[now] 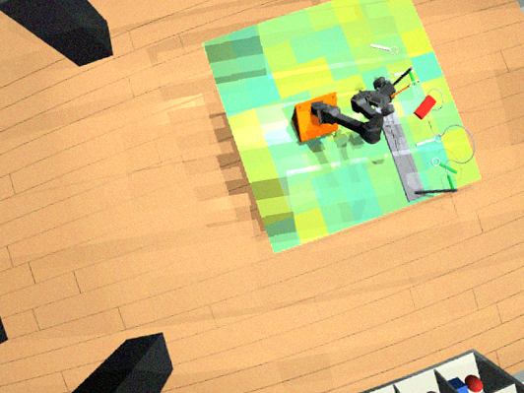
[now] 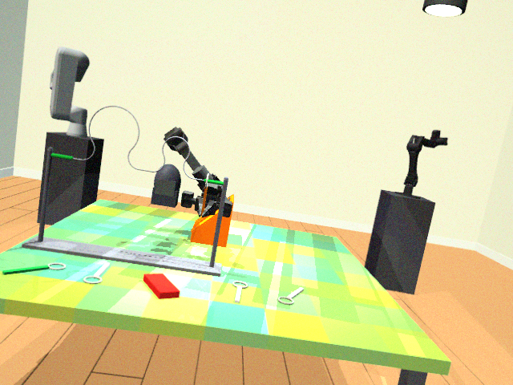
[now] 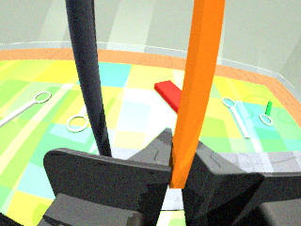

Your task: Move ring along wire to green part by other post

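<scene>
My gripper is shut on the orange handle, which stands nearly upright above the fingers. In the exterior view the ring is seen nearly edge-on around the inner end of the green part beside the near post. Whether it touches the wire there cannot be told. The thin grey wire loops across to the other green part at the far post. The wrist view does not show the ring.
A grey base joins the posts. A red block, several loose white rings with handles and a green-handled ring lie on the table beyond the base. The near post stands close beside my gripper.
</scene>
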{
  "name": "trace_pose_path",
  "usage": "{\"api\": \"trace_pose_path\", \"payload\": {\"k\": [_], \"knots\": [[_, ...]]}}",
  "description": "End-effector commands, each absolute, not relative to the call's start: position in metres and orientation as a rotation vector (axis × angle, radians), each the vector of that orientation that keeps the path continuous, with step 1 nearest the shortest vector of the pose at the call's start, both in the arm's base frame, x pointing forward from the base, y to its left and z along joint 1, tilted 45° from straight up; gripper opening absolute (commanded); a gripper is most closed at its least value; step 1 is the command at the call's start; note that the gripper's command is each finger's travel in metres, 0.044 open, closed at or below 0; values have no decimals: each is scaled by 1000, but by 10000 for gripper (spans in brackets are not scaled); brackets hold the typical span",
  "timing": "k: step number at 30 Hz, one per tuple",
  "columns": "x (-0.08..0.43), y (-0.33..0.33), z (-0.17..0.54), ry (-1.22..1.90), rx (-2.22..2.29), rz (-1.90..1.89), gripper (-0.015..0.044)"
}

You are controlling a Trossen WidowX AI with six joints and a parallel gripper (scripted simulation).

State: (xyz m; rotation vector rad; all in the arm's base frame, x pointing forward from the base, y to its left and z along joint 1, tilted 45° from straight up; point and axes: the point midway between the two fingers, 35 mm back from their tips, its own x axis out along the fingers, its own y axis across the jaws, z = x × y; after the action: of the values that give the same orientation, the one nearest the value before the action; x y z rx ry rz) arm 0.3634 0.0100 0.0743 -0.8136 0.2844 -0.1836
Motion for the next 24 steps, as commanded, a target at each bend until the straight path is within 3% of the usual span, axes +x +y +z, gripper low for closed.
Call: {"api": "trace_pose_path", "payload": {"k": [1,24], "knots": [[363,14,70,284,-811,-183,-150],[364,5,58,284,-812,-183,-150]]}}
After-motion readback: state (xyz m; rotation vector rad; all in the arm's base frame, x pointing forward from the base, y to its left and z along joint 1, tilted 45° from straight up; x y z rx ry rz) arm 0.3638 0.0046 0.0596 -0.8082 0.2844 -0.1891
